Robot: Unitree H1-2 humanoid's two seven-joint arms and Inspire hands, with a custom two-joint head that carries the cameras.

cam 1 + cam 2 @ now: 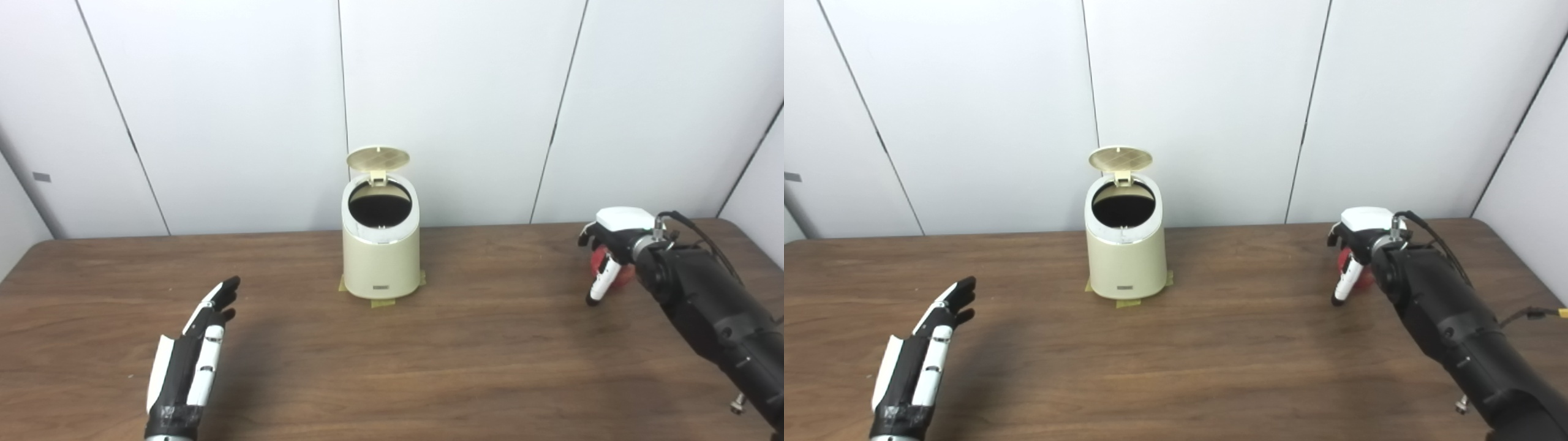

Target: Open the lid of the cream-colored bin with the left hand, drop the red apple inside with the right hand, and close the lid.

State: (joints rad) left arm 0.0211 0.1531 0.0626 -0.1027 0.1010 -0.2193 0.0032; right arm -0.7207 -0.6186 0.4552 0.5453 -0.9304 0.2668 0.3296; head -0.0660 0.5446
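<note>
The cream-colored bin stands at the table's far middle on tape marks. Its round lid is tipped up and back, and the dark opening shows. My left hand is held above the table, open, near the front left, well apart from the bin and holding nothing. My right hand is at the far right, its fingers curled over and around the red apple, which is mostly hidden behind them. The apple sits at table level; whether it is lifted is unclear.
The brown wooden table ends at a white panelled wall just behind the bin. A cable runs along my right forearm. Bare tabletop lies between the bin and each hand.
</note>
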